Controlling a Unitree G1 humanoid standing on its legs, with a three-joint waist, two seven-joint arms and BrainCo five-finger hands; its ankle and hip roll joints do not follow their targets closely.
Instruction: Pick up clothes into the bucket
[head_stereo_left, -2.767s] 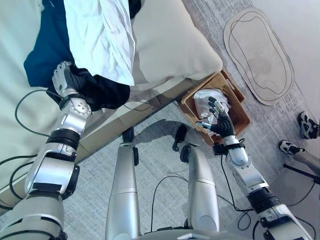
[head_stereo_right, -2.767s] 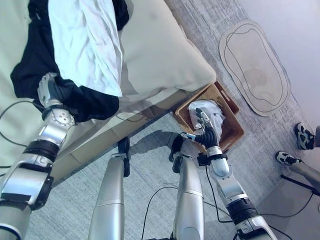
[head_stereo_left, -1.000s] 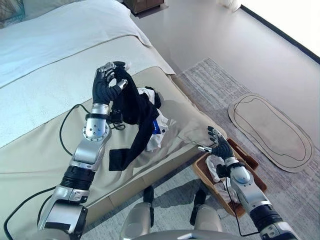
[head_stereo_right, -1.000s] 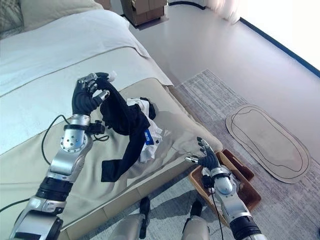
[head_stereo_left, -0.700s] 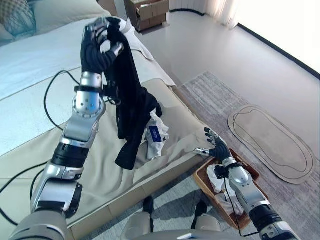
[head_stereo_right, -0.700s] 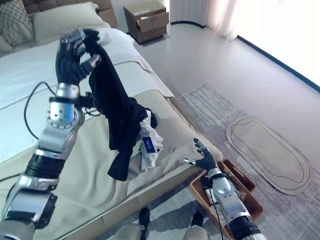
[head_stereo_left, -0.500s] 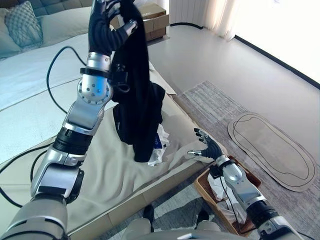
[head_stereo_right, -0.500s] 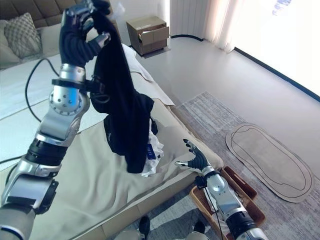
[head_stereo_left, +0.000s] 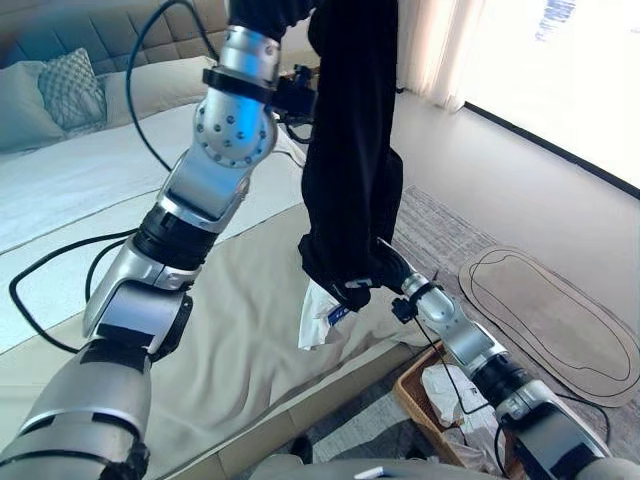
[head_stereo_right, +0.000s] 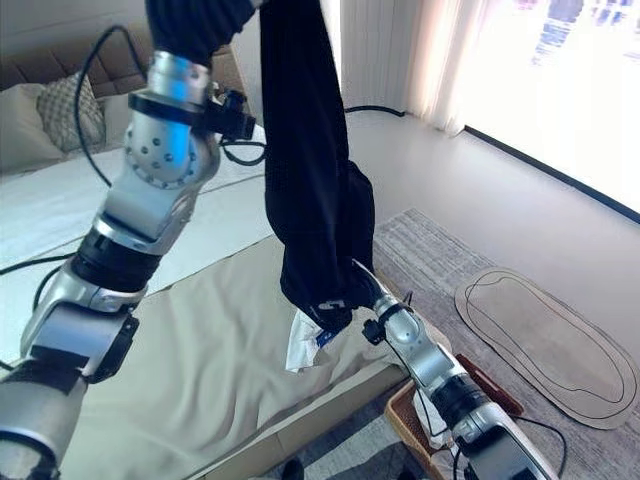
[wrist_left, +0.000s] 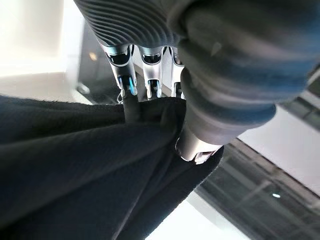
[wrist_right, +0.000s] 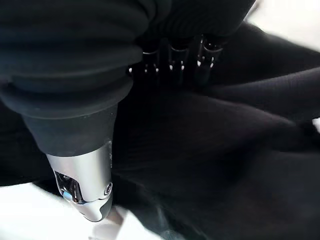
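Observation:
My left hand (wrist_left: 220, 60) is raised high, its fingers and thumb curled round the top of a black garment (head_stereo_left: 350, 150). The garment hangs in a long fold above the bed's edge. My right hand (wrist_right: 85, 165) reaches up from the lower right and lies against the garment's lower end (head_stereo_right: 325, 290), partly behind the cloth. A white garment (head_stereo_left: 318, 320) with a blue label lies on the bed right under it. The brown basket (head_stereo_left: 412, 372) stands on the floor beside the bed, with white clothes (head_stereo_left: 442, 385) inside.
The bed (head_stereo_left: 230, 330) has a beige cover and fills the left side, with a pillow (head_stereo_left: 70, 85) at the head. An oval mat (head_stereo_left: 545, 310) lies on the grey rug to the right of the basket.
My left arm has lifted the black garment off the bed to full height. My right hand has risen from above the basket to the garment's lower end. The camera has tilted up.

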